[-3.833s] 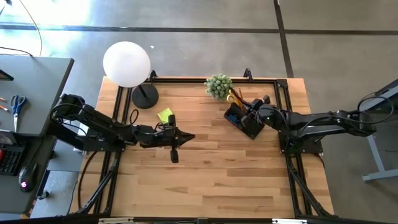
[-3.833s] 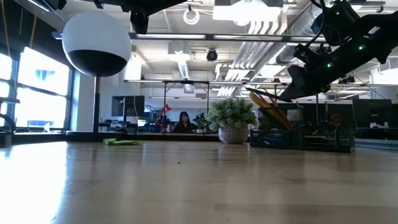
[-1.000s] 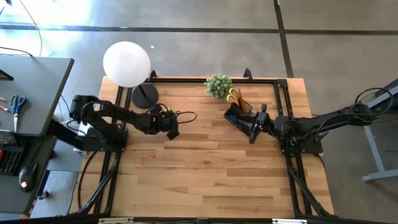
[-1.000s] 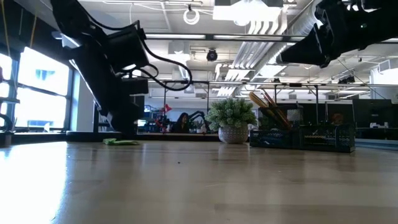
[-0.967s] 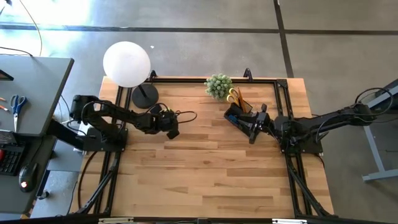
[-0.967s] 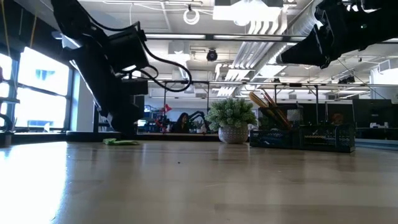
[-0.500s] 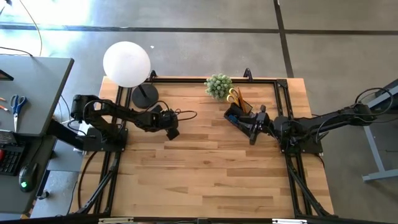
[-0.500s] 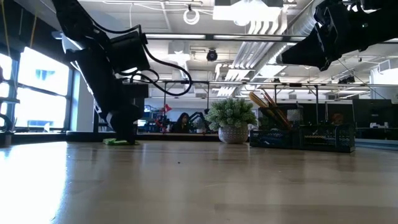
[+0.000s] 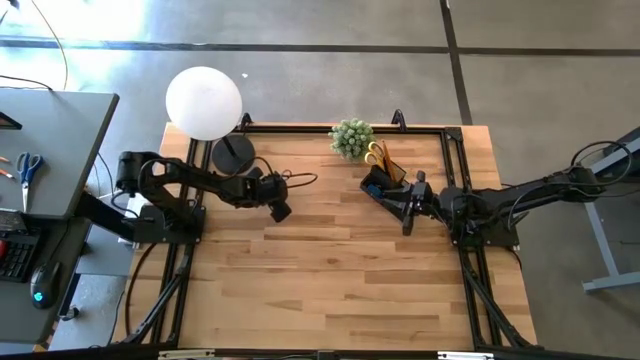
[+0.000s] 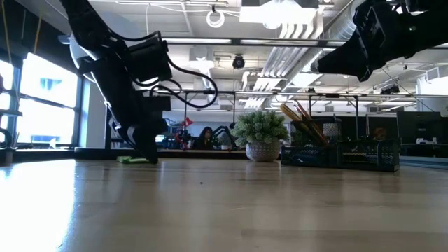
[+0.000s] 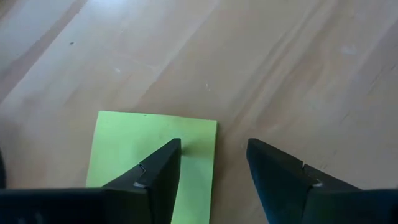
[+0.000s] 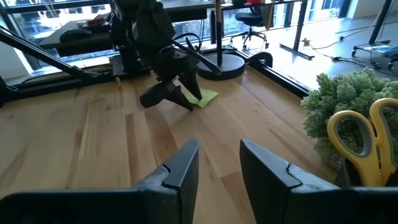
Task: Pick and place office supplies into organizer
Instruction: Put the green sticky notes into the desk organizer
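**Inspector A:** Presently, the left end effector (image 11: pixel 214 163) is down at the far-left part of the counter (image 9: pixel 330 270), directly over the lime-green sticky-note pad (image 11: pixel 155 155). Its fingers stand apart, one over the pad's face and the other over bare wood beside the pad's edge. Nothing is grasped. Whether the fingertips touch the pad I cannot tell.

**Inspector B:** And the pad itself?

**Inspector A:** Lying flat on the counter, near the round black lamp base (image 9: pixel 232 154), well apart from the organizer (image 9: pixel 378 186) at the far right, beside the potted plant (image 9: pixel 351 137).

**Inspector B:** State of the organizer?

**Inspector A:** Already stocked in part. Yellow-handled scissors (image 12: pixel 364 146) stand in it, and orange and dark pencils (image 10: pixel 299 120) lean out of it in the low view. I see no other loose supplies on the counter in the high view, though small items could escape notice there.

**Inspector B:** The right arm?

**Inspector A:** Its right end effector (image 12: pixel 217 163) hangs raised just beside the organizer on its near side, fingers parted with a moderate gap and holding nothing. It appears to be waiting.

**Inspector B:** Your assessment of progress?

**Inspector A:** Well advanced, in my judgement. The pad looks to be the last visible item outstanding; it is not yet gripped, lifted, carried across, or placed in a compartment.
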